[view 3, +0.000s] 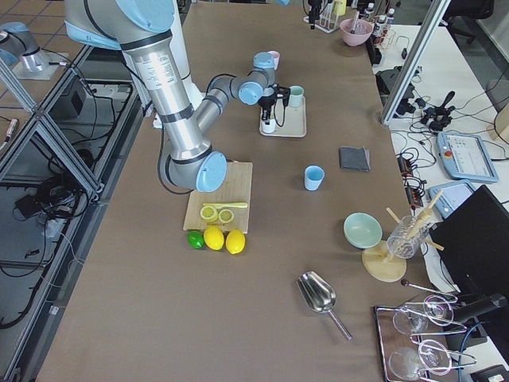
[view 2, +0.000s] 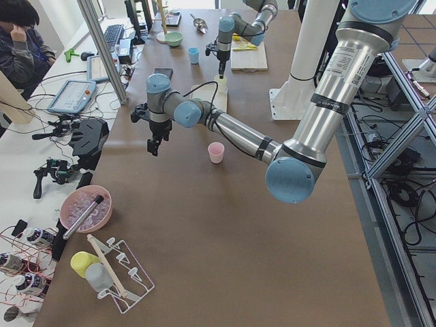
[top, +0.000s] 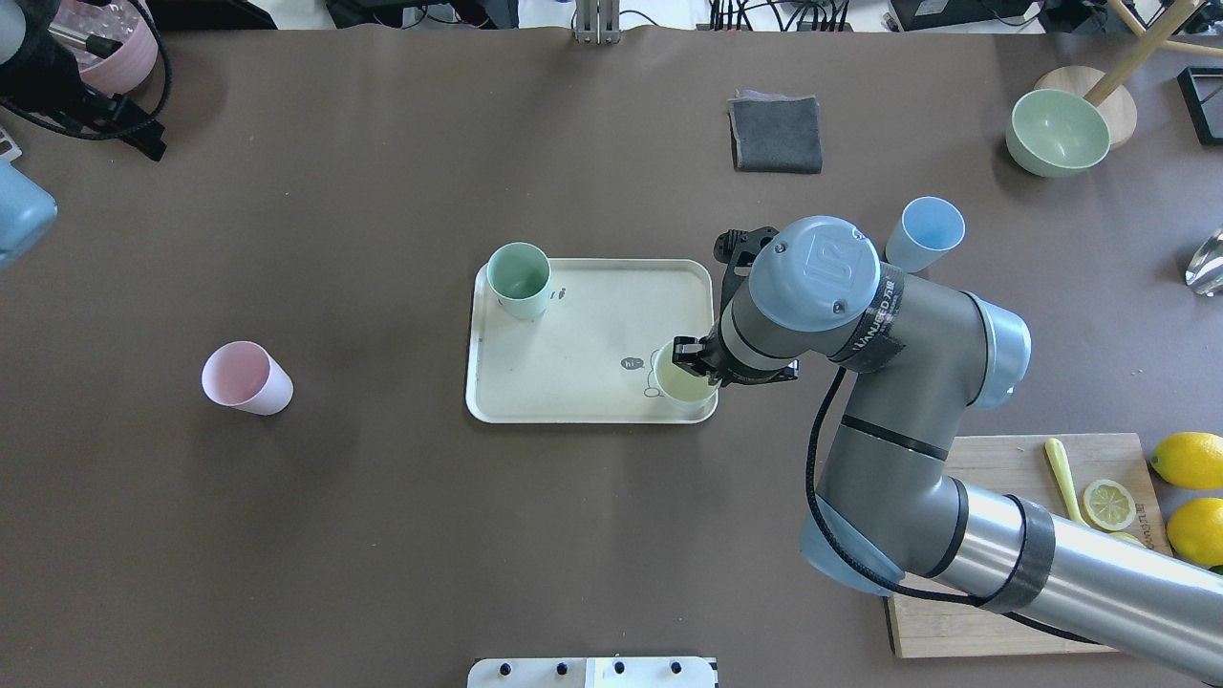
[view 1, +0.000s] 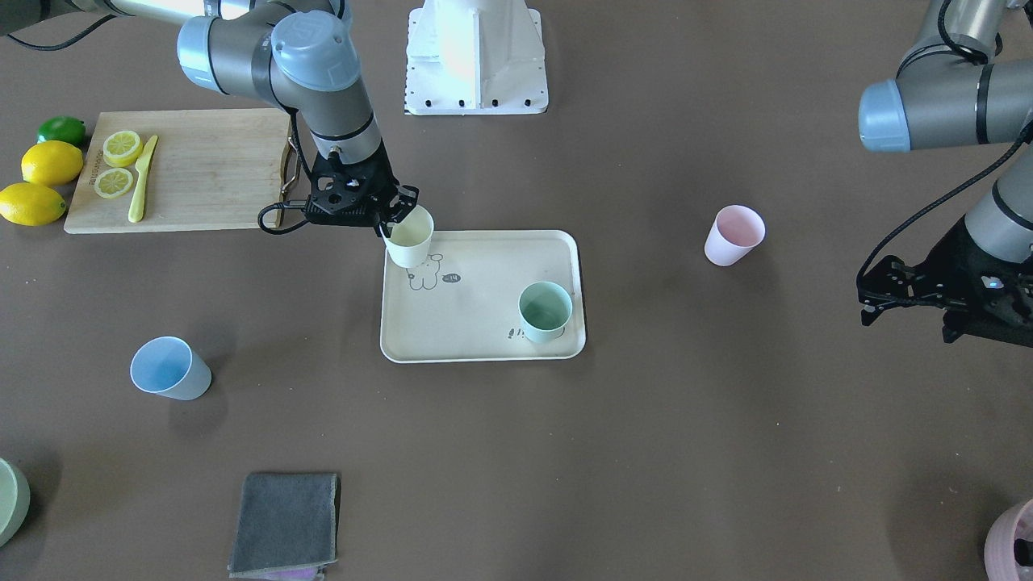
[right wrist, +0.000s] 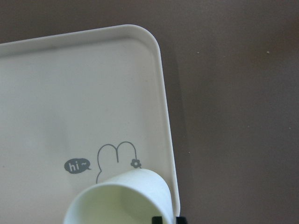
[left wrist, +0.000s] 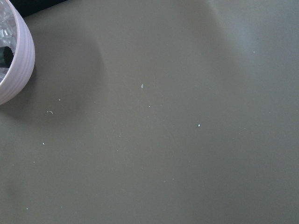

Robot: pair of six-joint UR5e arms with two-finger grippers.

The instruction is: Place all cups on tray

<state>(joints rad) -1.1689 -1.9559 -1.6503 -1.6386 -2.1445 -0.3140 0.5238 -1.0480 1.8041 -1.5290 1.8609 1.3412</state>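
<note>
My right gripper [view 1: 397, 219] is shut on the rim of the pale yellow cup [view 1: 410, 238], holding it slightly tilted at the corner of the cream tray [view 1: 484, 323] nearest the robot. In the right wrist view the yellow cup [right wrist: 121, 200] sits over the rabbit drawing on the tray [right wrist: 70, 93]. I cannot tell whether its base touches. The mint green cup [view 1: 545, 311] stands upright on the tray's opposite corner. The light blue cup [view 1: 168, 369] and the pale pink cup [view 1: 733, 234] stand on the table off the tray. My left gripper [view 1: 867, 298] hovers open and empty, to one side of the pink cup.
A wooden cutting board [view 1: 210, 169] with lemon slices and a yellow knife lies beside whole lemons [view 1: 50, 163]. A folded grey cloth [view 1: 286, 524] lies at the operators' edge. A green bowl [top: 1058, 132] and a mauve pot [left wrist: 14, 70] stand at the far corners.
</note>
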